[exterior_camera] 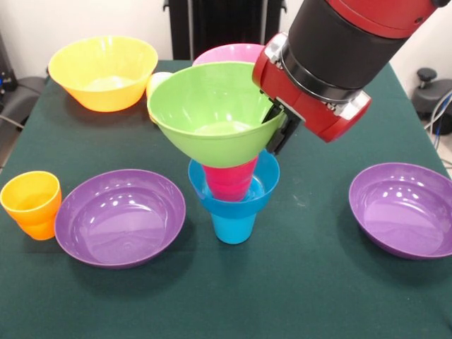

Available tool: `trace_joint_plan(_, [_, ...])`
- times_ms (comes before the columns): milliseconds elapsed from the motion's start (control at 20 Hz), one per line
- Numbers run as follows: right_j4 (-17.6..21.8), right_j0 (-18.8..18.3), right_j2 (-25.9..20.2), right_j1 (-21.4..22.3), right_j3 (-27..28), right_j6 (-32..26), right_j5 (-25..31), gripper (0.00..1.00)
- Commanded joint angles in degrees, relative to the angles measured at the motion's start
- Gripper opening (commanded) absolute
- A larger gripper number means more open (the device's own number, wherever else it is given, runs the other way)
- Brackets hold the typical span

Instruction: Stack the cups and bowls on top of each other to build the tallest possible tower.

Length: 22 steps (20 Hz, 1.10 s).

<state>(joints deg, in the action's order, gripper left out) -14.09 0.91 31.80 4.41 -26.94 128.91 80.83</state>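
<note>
The tower stands at the table's middle: a blue cup (234,227), a small blue bowl (265,189) on it, a red cup (229,180) in that bowl, and a lime green bowl (208,113) on top, tilted slightly. My gripper (277,128) comes in from the upper right and is closed on the green bowl's right rim. An orange cup (31,205) stands at the left edge. A yellow cup (157,81) peeks out behind the green bowl.
Two purple bowls sit near the front, one on the left (120,215) and one on the right (402,208). An orange-yellow bowl (102,70) is at the far left, and a pink bowl (227,52) is behind the tower.
</note>
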Motion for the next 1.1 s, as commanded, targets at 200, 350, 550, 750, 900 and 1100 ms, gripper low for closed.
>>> trace_joint_plan(200, [3.19, 1.04, -7.39, 1.37, -7.87, -11.29, 2.07, 0.00])
trace_joint_plan(350, [3.30, 0.91, -7.54, 1.39, -7.93, -11.30, 2.16, 0.00])
trace_joint_plan(550, [3.61, 0.86, -7.65, 1.50, -8.20, -11.71, 1.93, 0.00])
trace_joint_plan(750, [3.74, 0.85, -7.76, 1.61, -8.39, -11.84, 1.60, 0.00])
trace_joint_plan(900, [3.80, 0.82, -7.95, 1.75, -8.67, -11.84, 0.85, 0.00])
trace_joint_plan(1100, [3.87, 0.85, -8.19, 1.89, -8.81, -11.72, -0.06, 0.00])
